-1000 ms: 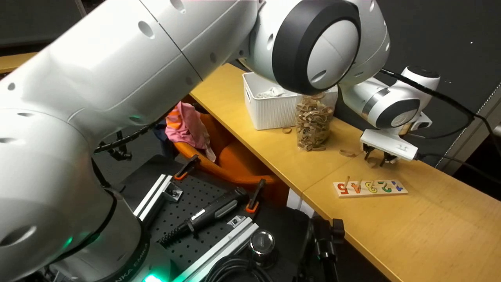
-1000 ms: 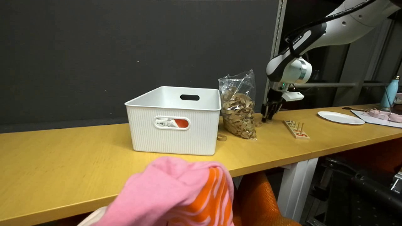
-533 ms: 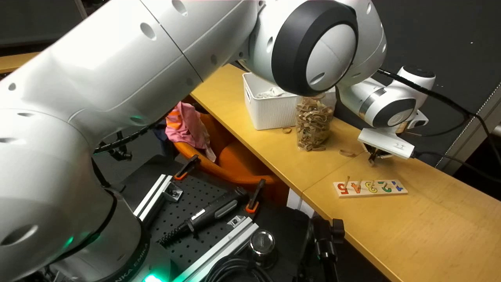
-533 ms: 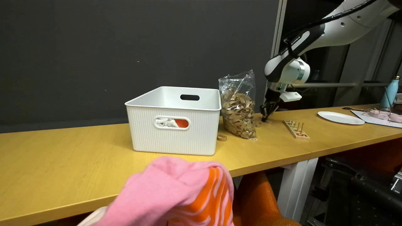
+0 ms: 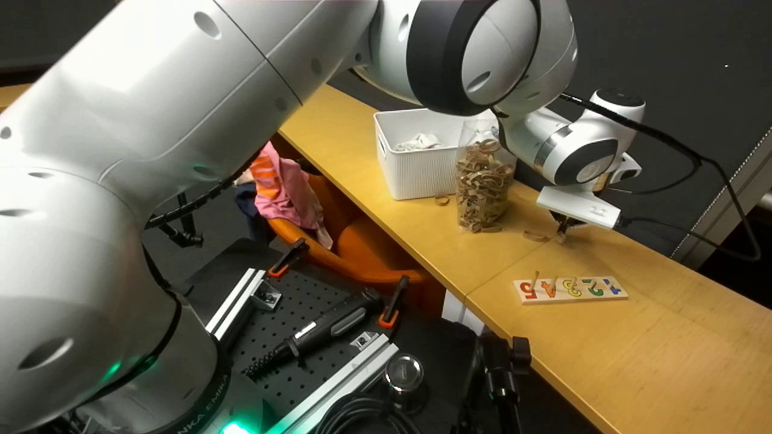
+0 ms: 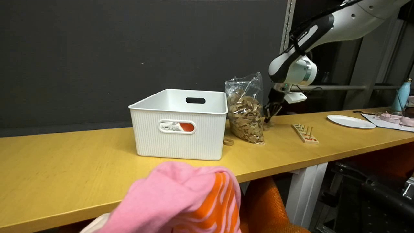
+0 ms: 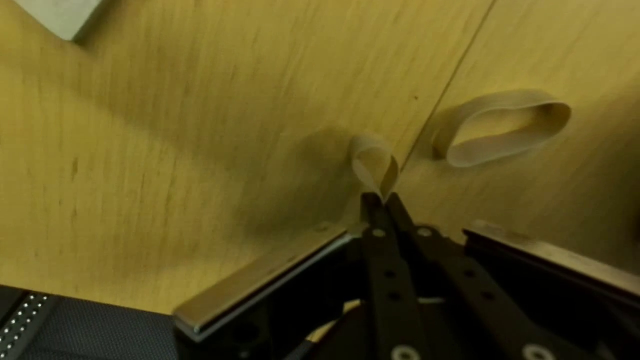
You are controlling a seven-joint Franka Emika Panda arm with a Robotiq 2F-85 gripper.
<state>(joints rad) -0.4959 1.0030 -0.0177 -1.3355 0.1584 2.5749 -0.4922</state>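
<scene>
Robot arm (image 5: 241, 90) has edged along over the desk (image 5: 675, 343) toward the clear bag of rubber bands (image 5: 482, 187), which I spot in both exterior views but not in the wrist view. Its tool (image 7: 383, 197), apart a second ago, is now clamped on a tan rubber band (image 7: 366, 141), so this piece looks caught; only the wrist view plainly shows its pinched loop, near a loose rubber band (image 7: 500, 147).

On the table (image 5: 681, 349) I see a bag (image 6: 246, 119) between bin (image 6: 178, 143) and number board (image 5: 571, 291); loose band (image 7: 500, 145) between bag and gripper (image 7: 382, 197).
</scene>
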